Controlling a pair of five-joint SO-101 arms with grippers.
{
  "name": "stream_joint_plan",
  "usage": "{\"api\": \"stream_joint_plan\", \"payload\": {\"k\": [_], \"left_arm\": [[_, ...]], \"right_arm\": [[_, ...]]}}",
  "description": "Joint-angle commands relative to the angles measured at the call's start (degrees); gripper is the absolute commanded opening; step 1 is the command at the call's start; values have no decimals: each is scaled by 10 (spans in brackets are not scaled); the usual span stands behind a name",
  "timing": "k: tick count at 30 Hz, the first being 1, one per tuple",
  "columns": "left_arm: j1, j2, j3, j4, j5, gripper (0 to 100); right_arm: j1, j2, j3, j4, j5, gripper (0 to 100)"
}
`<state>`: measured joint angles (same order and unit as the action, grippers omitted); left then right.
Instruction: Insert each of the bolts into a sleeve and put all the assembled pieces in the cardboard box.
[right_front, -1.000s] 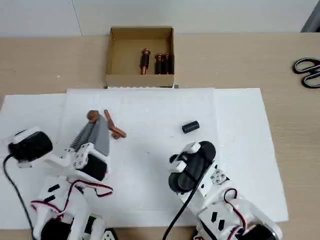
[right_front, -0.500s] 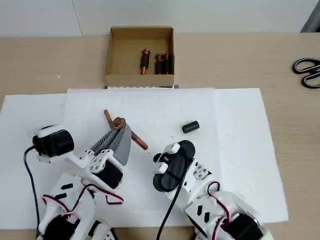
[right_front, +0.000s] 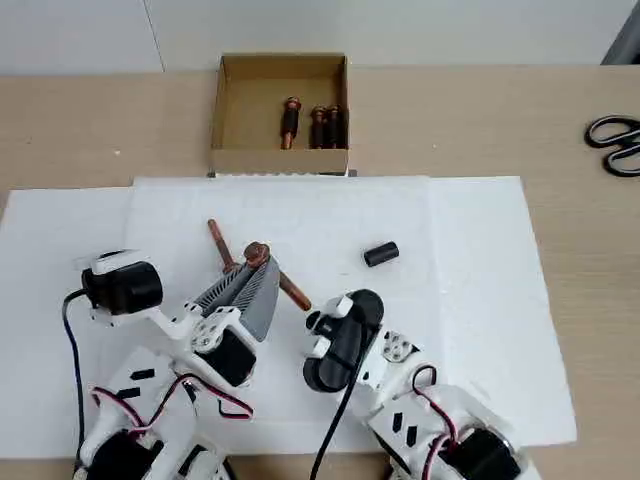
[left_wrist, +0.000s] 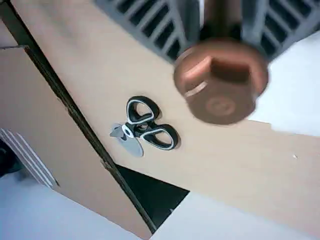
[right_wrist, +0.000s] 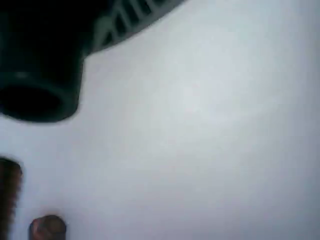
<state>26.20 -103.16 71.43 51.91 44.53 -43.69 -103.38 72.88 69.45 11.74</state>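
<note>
Left gripper (right_front: 254, 275): fingers closed on a copper-coloured hex-head metal bolt (right_front: 257, 252), well short of the brown cardboard box (right_front: 280, 160) (head end nearer the box). Right gripper (right_wrist: 55, 45): fingers grip a black cylindrical plastic sleeve (right_wrist: 36, 92). A second copper bolt (right_front: 218, 243) and a second black sleeve (right_front: 380, 254) lie loose on the white paper sheet (right_front: 480, 300), closer to the box. Inside the box lie three assembled pieces (right_front: 318, 127).

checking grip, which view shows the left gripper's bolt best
High view: the bolt shows head and shaft in the left gripper. Left wrist view gives its hex head close up; right wrist view a threaded end, possibly its.
</note>
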Motion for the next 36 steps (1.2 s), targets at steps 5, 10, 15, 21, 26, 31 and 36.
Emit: {"api": "stream_joint_plan", "payload": {"k": [5,10,15,21,26,31,36], "left_arm": [[3,-5,-7,-14,0,6],[3,-5,-7,-14,0,6],[27,-5,-21,25,0,6],[30,-5,-25,33,-1,6],[33,-4,-22,35,-12,6],[60,-3,-22,71,-18,6],[89,-2,-2,93,-68,6]], "right_arm": [[0,-4,4,-36,5,2],[0,-4,5,-36,5,2],[0,-4,6,-36,5,2],[12,-3,9,-65,5,2],[25,-3,8,-66,8,2],[24,-3,7,-68,9,2],[24,-3,4,-68,9,2]]}}
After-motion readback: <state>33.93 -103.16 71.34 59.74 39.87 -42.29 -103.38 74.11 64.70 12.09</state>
